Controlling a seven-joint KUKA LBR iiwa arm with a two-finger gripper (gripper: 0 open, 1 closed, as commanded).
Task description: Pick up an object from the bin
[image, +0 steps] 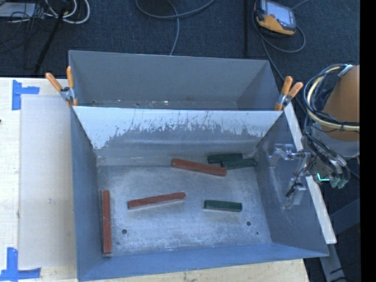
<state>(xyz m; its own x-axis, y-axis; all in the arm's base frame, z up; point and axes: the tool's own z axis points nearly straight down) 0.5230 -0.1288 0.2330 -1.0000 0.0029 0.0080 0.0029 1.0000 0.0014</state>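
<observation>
A grey metal bin (176,87), seen from above, holds a few flat bars on its floor. The robot's pincer (294,188) hangs at three o'clock, over the bin's sloped right wall and above the floor. Whether it is apart or together cannot be told, and no thing can be made out in it.

Nearest to it, at about two o'clock, a pair of dark green blocks (230,160) lies close together by the back right corner. A reddish-brown bar (198,167) lies slanted at one o'clock, with its end just beside the pair. A single dark green block (222,205) lies alone at four o'clock. A second reddish-brown bar (156,200) lies near the middle, toward nine o'clock. A third reddish-brown bar (106,221) lies along the left wall at eight o'clock.

Several things could go wrong. The pincer is close to the slope and may scrape it on the way down. The bars lie flat and low, so a grip may slip off. Reaching for the crowded pair could catch two things at once or nudge the slanted bar.
</observation>
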